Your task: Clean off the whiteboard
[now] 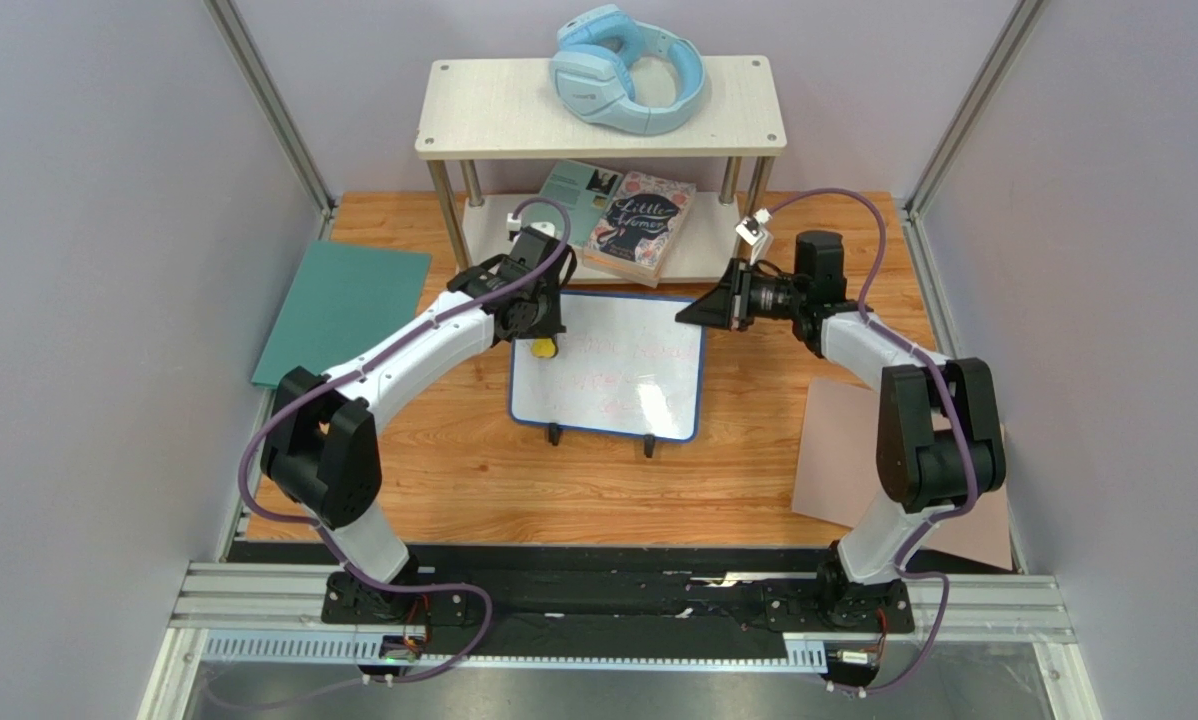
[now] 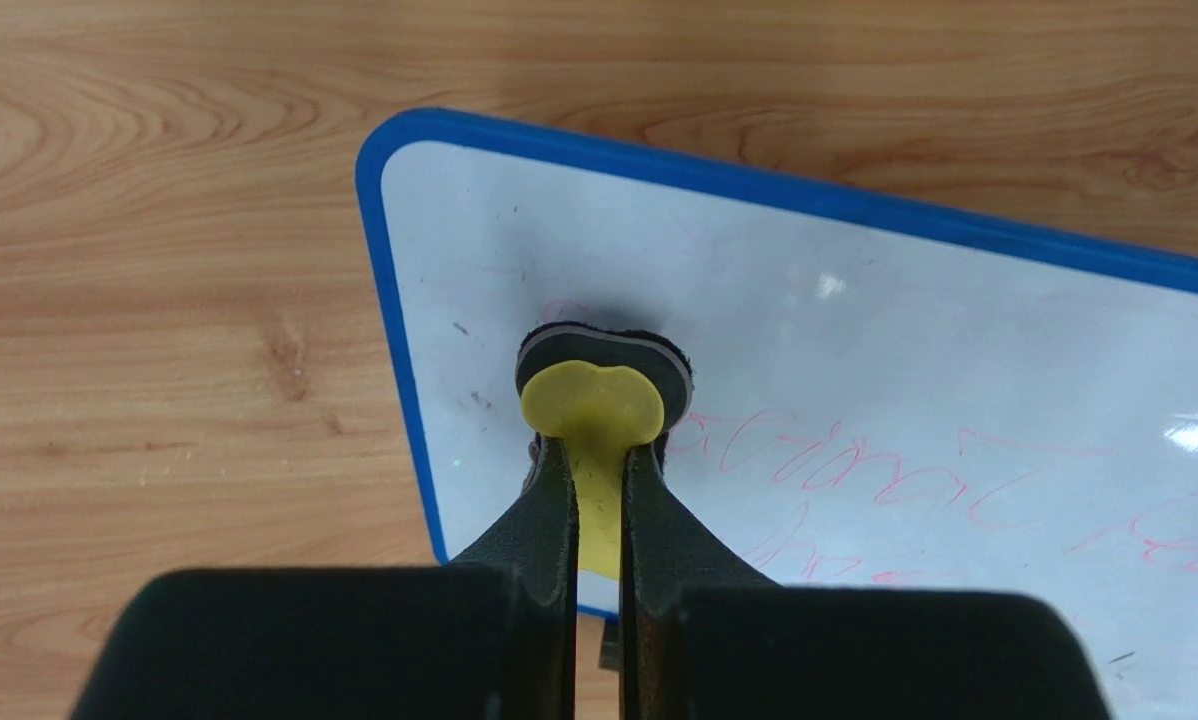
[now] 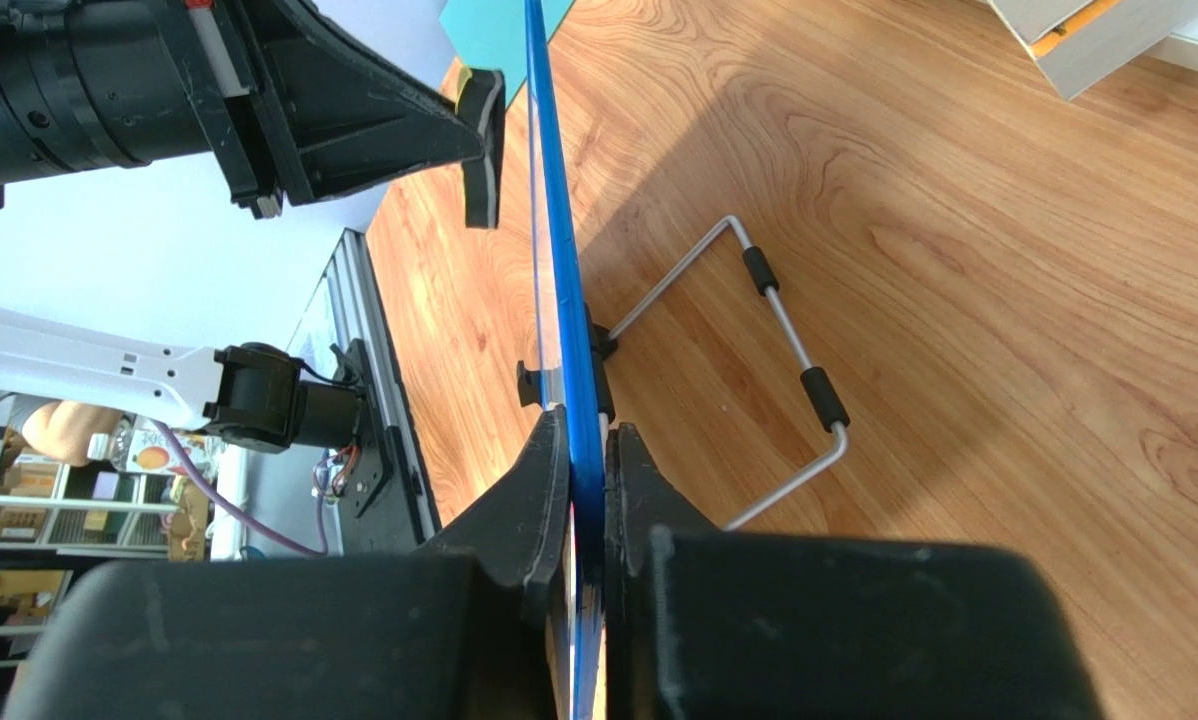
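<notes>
With the whiteboard (image 1: 608,387) mid-frame on the tabletop (image 1: 740,480), the right gripper (image 3: 583,443) jaws closed on its right edge and the left gripper (image 2: 598,458) jaws clamping a yellow eraser (image 2: 593,402) at its upper-left corner, hard wiping could wrench it loose.

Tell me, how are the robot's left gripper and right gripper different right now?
The left gripper is shut on a small yellow-handled eraser with a dark pad; the right gripper is shut on the edge of the white, blue-rimmed whiteboard.
The left gripper faces the board's writing side; the right gripper comes in from its side edge.
Both are black, two-fingered and holding something.
</notes>
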Available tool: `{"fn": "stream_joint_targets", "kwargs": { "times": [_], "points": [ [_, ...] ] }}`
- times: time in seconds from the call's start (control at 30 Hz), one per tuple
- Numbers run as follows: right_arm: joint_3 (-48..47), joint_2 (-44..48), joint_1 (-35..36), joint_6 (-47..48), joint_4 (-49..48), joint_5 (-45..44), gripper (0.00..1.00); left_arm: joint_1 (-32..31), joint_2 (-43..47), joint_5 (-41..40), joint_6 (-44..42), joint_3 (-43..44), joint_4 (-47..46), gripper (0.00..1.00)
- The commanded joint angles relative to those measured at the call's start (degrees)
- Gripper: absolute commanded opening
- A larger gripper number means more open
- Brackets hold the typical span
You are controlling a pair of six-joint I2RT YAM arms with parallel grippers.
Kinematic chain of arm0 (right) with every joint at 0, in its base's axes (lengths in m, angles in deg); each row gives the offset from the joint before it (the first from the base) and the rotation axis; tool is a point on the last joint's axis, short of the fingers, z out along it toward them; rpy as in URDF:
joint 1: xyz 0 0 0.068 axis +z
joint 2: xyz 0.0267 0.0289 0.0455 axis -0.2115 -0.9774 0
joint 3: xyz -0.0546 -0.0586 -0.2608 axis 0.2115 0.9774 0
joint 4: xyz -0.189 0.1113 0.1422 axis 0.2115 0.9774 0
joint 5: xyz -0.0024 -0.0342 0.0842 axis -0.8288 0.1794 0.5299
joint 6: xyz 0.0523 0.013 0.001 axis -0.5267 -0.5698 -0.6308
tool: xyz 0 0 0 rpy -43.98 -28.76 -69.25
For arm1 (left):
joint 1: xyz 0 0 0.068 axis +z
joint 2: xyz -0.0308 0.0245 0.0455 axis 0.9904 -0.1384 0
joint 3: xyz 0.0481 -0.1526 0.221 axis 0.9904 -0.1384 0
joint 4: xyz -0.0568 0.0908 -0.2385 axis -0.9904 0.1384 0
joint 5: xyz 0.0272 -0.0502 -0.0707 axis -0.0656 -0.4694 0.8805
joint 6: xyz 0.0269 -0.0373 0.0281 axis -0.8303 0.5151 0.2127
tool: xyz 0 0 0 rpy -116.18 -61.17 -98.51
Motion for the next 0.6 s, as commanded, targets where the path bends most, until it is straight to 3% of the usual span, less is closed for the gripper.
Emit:
{"fn": "stream_joint_targets", "kwargs": {
  "times": [0.0,0.27,0.47,0.57],
  "points": [
    [3.42,-0.01,0.20,7.86,0.67,-11.46,0.00,-0.10,1.75,-0.12,-1.05,-1.52,-7.02,0.00],
    [4.21,-0.27,0.20,7.95,-0.74,-11.73,0.00,-0.10,0.34,-2.67,-3.34,-3.36,-9.74,0.00],
    [4.48,-0.09,0.20,7.86,-1.01,-11.47,0.00,-0.71,-0.54,3.66,-1.67,-6.79,-14.40,0.00],
    [4.57,-0.01,0.20,7.68,-1.10,-11.46,0.00,-3.17,-1.42,3.05,1.23,-7.58,-16.07,0.00]
  ]
}}
